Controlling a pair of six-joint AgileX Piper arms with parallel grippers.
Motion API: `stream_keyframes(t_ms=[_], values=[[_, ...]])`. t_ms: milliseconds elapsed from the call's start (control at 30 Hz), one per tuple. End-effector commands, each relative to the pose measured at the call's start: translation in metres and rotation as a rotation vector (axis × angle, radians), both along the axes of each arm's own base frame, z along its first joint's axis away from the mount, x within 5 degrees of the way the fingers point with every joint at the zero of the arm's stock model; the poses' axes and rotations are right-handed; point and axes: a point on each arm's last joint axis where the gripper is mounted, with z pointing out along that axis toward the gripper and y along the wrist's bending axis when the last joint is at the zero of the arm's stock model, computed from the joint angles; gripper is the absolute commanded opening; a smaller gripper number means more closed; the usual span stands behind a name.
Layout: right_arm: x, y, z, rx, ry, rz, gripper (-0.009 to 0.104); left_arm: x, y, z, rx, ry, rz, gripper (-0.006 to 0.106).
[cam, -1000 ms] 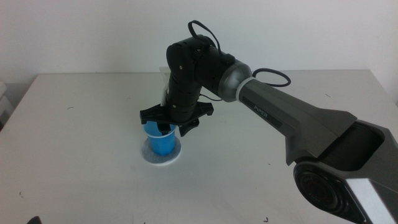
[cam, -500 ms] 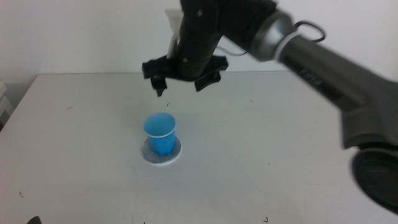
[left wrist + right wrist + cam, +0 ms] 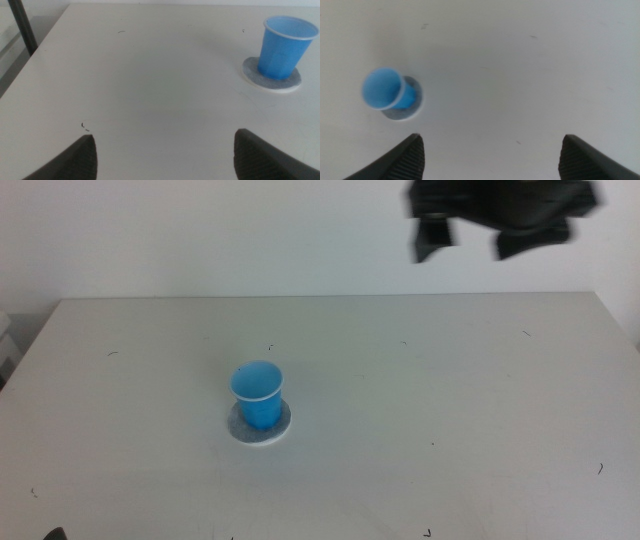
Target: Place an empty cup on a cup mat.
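Observation:
The bright blue cup (image 3: 259,395) stands upright on the round grey cup mat (image 3: 280,430) at the table's middle left, free of any gripper. It also shows in the left wrist view (image 3: 283,46) on the mat (image 3: 255,79), and from above in the right wrist view (image 3: 382,89) with the mat (image 3: 415,105) under it. My right gripper (image 3: 476,238) is blurred, high above the table at the top right, open and empty. My left gripper (image 3: 165,150) is open and empty, low near the table's front left.
The white table (image 3: 450,380) has small dark specks. A dark post (image 3: 22,25) stands beyond the table's edge in the left wrist view.
The right gripper let go of the cup on the mat, rose and swung away up and to the right. The cup stays upright on the mat.

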Motion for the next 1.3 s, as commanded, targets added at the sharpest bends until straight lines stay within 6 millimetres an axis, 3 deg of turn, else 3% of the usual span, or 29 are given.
stream_keyframes(t_ms=[0,300,500,733,900,1267], values=[[-0.028,-0.037,0.028,0.046,-0.109,-0.068,0.078,0.001,0.0,0.008,-0.016,-0.084,0.0,0.105],[-0.095,-0.124,0.017,0.08,-0.188,-0.297,0.078,0.001,0.0,0.008,-0.016,-0.084,0.0,0.105],[-0.146,-0.157,0.001,0.095,-0.292,-0.399,0.078,0.001,0.0,0.008,-0.016,-0.084,0.0,0.105],[-0.185,-0.161,-0.024,0.049,-0.556,-0.236,0.078,0.001,0.0,0.008,-0.016,-0.084,0.0,0.105],[-0.2,-0.16,-0.061,-0.084,-0.707,-0.081,0.078,0.001,0.0,0.008,-0.016,-0.084,0.0,0.105],[-0.222,-0.162,-0.132,-0.074,-0.965,-0.079,0.079,0.001,0.0,0.008,-0.016,-0.084,0.0,0.105]])
